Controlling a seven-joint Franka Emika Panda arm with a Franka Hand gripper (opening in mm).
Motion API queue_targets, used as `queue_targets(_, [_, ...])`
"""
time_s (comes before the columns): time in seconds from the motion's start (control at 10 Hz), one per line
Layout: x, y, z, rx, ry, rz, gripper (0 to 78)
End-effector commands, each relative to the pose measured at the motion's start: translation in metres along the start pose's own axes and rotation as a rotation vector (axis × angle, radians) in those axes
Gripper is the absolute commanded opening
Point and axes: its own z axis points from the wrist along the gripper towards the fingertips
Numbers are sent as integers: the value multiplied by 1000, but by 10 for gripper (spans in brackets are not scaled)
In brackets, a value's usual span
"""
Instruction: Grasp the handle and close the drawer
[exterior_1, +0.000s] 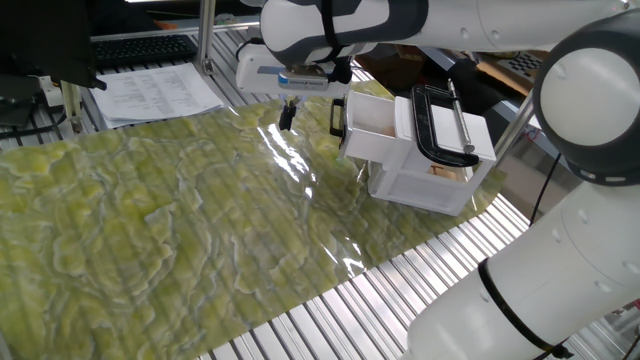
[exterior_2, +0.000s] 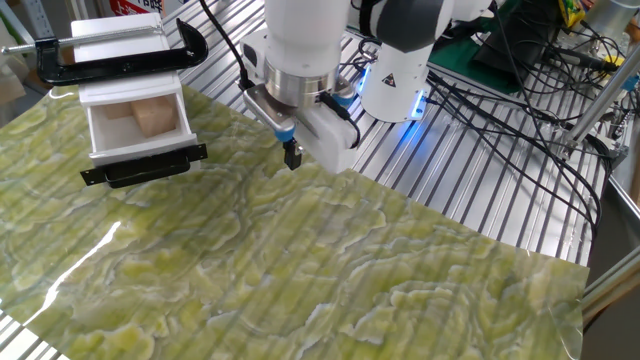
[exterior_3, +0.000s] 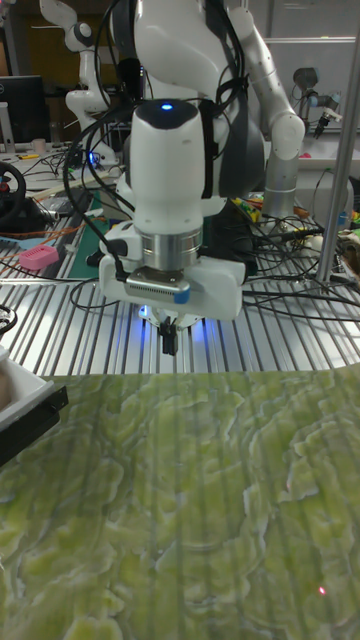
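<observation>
Sitting pulled out at upper left of the other fixed view, the drawer (exterior_2: 135, 125) is presenting its handle (exterior_2: 143, 166) frontward, ungrasped. A clamp (exterior_2: 120, 52) is pinning the cabinet (exterior_1: 430, 180). The gripper (exterior_2: 292, 155), clenched and empty, is hanging near center.

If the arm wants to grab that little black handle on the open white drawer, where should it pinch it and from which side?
Probably at the middle of the handle, coming from the open mat side straight in front of the drawer. The bar stands off the flat front, leaving a gap for fingers. The gripper hangs beside it, fingers apparently together, so it likely must open first.
</observation>
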Motion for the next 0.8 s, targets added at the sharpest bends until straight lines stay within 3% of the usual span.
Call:
queue_targets(0.1, [-9, -5, 4, -22, 5, 58, 0])
queue_targets(0.6, [-25, -22, 13, -30, 5, 113, 0])
queue_targets(0.8, [-27, -25, 15, -29, -24, 258, 0])
